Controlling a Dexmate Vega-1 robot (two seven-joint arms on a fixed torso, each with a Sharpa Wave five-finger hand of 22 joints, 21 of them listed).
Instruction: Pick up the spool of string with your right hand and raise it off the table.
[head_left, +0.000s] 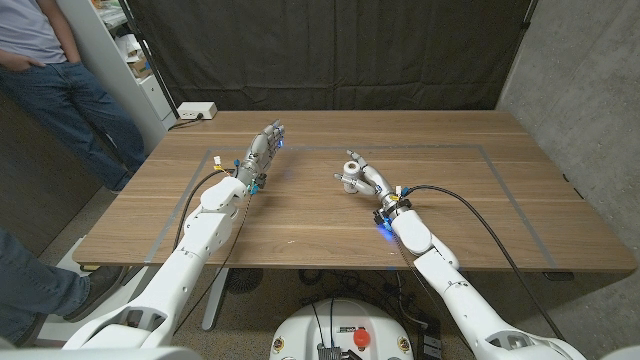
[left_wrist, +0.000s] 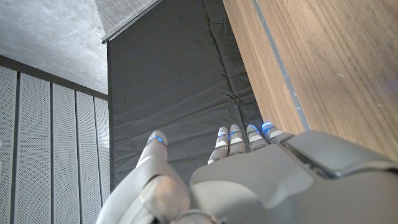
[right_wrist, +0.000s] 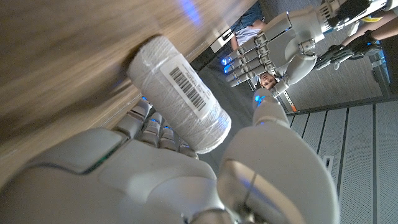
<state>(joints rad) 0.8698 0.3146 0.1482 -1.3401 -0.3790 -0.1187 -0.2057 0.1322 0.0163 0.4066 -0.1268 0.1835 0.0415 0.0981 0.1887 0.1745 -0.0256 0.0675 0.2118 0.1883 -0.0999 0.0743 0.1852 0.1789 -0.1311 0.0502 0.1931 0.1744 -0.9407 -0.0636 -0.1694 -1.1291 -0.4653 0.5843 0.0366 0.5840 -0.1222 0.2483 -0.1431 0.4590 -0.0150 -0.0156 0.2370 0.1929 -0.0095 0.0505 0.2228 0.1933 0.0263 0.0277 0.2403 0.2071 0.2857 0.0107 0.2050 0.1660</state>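
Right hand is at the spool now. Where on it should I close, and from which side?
Close on the wound white side of the spool of string, across the middle near the barcode label. It is a plain cylinder, and the right hand already cups it, with the fingers on one side and the thumb opposite, so squeeze across its width rather than on the ends.

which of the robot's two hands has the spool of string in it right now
Neither yet: the right hand is open around the white spool of string. The left hand holds nothing, fingers straight.
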